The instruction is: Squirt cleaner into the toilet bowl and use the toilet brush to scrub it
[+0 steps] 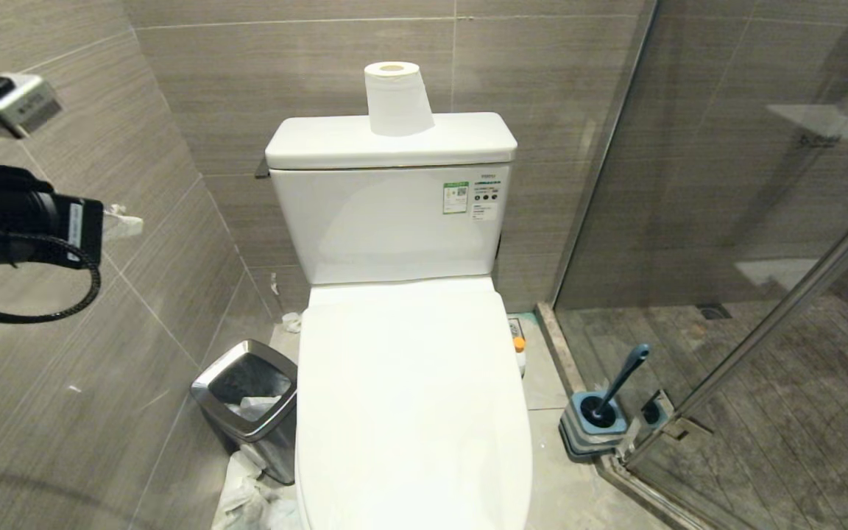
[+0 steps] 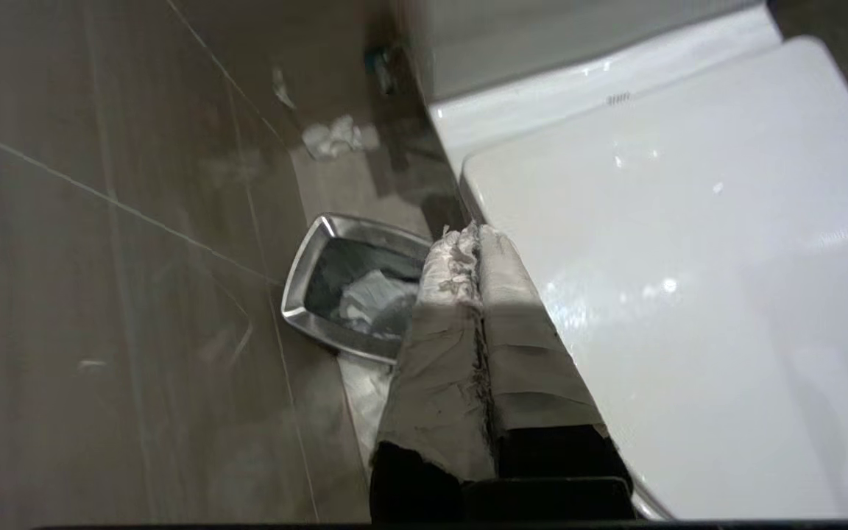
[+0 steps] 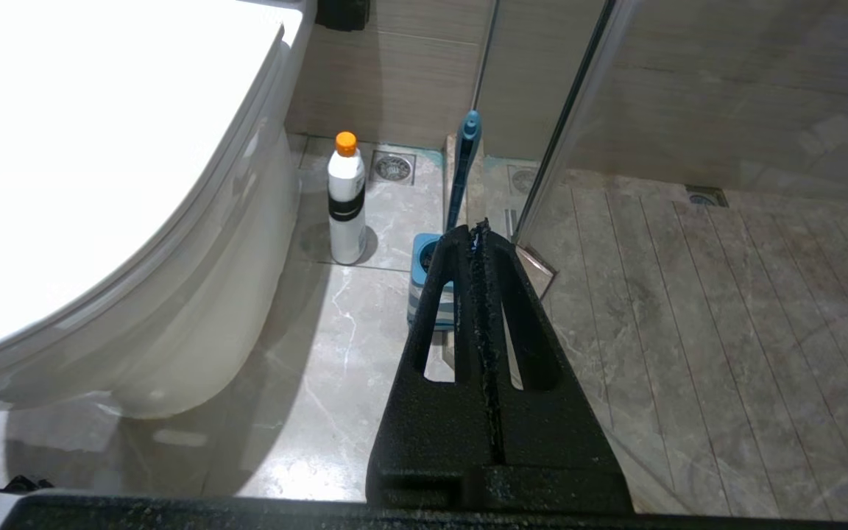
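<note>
The glossy white toilet lid (image 1: 409, 397) lies closed over the bowl. The left gripper (image 2: 477, 234), its tape-wrapped fingers pressed together, hangs beside the lid's left edge, above the steel-rimmed bin (image 2: 350, 294). The right gripper (image 3: 478, 230) is pressed together too, above the floor tiles (image 3: 336, 346), where the slim white cleaner (image 3: 347, 202) and the teal toilet brush (image 3: 463, 173) stand right of the toilet.

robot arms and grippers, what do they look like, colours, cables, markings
The left arm is black, with a braided black cable looping beneath it, a white label on its end and a silver-grey box above. The left gripper has fingers wrapped in frayed pale grey tape over black. The right gripper is bare, rough-textured black, its tapering fingers each cut by a long slot.
</note>
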Controlling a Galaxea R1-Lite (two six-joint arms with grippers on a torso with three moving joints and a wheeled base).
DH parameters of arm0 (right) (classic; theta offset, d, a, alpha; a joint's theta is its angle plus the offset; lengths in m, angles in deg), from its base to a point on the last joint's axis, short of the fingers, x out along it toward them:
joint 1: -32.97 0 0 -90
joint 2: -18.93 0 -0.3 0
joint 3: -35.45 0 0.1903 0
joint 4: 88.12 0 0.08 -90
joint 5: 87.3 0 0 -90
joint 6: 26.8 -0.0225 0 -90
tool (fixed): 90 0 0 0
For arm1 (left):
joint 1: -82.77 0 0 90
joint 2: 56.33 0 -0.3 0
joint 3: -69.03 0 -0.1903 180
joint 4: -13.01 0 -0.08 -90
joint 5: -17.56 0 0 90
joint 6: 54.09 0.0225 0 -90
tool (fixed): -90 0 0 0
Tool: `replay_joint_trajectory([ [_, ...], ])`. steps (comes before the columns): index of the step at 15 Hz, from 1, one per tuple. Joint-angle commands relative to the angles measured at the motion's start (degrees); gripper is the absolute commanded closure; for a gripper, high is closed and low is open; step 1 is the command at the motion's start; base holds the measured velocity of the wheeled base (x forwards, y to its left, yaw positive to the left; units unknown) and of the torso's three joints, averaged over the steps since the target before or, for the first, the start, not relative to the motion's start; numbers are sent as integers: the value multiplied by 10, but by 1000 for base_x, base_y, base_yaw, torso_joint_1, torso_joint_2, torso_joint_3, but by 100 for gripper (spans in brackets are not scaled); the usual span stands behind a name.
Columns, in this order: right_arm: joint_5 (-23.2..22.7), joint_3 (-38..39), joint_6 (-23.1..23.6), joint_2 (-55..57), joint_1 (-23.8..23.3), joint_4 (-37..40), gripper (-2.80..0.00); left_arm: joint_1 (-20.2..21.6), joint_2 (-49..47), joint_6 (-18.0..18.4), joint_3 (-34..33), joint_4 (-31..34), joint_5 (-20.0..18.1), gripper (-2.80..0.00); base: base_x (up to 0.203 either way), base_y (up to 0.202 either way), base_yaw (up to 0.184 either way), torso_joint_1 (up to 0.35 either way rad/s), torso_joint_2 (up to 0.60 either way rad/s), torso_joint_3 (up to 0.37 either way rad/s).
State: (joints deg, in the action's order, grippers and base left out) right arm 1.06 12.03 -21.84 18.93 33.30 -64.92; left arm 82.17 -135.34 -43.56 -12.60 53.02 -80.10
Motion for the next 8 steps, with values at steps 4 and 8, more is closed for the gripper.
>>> replay_joint_trajectory([
  [4,0,0,1,1,0,0,0,-3,215,-20,-35,-10,46,0,0,0,0,0,0,0],
  [8,0,0,1,1,0,0,0,27,401,-46,-70,-9,63,0,0,0,0,0,0,0],
])
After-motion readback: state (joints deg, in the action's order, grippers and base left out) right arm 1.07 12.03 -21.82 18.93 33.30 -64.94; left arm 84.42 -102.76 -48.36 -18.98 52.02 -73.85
